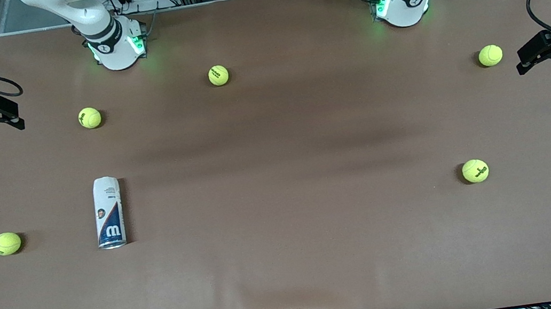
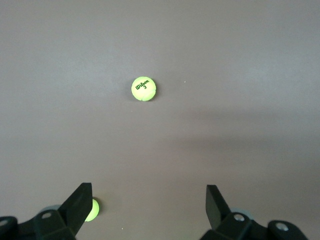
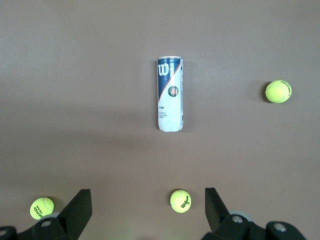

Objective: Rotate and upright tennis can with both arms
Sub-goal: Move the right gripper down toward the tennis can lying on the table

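The tennis can [image 1: 108,213] lies on its side on the brown table toward the right arm's end, its silver rim and "W" end nearer the front camera. It also shows in the right wrist view [image 3: 170,95]. My right gripper [image 1: 14,116] hangs high in the air, open and empty, over the table between the can and its own base; its fingertips stand wide apart in the right wrist view [image 3: 148,202]. My left gripper [image 1: 524,61] hangs high over the left arm's end of the table, open and empty, also seen in its wrist view [image 2: 149,200].
Several yellow-green tennis balls lie scattered: one [image 1: 6,243] beside the can, one [image 1: 89,117] and one [image 1: 218,75] nearer the right arm's base, one [image 1: 490,55] and one [image 1: 475,170] at the left arm's end. The table [image 1: 284,175] is wrinkled at its near edge.
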`<state>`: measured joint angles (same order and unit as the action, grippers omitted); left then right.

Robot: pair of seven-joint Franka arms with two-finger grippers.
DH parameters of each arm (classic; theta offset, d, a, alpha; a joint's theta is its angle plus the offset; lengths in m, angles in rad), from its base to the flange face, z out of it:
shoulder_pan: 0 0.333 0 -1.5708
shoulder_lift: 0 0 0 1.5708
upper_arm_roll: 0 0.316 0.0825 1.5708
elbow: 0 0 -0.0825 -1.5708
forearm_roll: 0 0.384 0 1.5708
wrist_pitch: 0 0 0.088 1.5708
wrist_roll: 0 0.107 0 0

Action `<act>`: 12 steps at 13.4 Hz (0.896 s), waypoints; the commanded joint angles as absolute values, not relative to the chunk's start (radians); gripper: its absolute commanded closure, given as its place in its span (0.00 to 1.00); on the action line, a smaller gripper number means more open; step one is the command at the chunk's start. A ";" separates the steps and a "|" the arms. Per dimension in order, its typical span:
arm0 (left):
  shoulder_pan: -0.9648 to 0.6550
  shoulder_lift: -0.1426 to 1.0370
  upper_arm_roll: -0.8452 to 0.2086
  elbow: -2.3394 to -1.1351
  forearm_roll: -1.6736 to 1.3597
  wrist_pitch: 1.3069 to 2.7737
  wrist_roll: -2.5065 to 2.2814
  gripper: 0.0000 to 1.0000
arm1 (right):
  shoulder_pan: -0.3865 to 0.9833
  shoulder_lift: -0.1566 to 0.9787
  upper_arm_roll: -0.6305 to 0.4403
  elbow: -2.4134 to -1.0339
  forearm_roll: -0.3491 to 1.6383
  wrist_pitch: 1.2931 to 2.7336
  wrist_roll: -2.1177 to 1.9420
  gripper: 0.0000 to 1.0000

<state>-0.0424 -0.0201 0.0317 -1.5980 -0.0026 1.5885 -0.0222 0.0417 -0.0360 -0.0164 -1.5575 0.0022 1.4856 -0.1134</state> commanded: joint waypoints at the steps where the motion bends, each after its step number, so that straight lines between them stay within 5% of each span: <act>1: -0.046 -0.023 0.032 -1.586 -0.014 1.559 -0.029 0.00 | 0.034 -0.038 -0.015 -1.566 0.009 1.497 -0.123 0.00; 6: -0.046 -0.023 0.032 -1.586 -0.015 1.557 -0.029 0.00 | 0.035 -0.023 -0.015 -1.615 0.009 1.571 -0.123 0.00; 12: -0.051 -0.023 0.029 -1.586 -0.018 1.551 -0.034 0.00 | 0.034 0.194 -0.015 -1.638 0.009 1.707 -0.123 0.00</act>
<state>-0.0446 -0.0201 0.0310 -1.5979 -0.0038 1.5678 -0.0222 0.0415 0.1125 -0.0179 -1.6400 0.0022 1.6609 -0.1134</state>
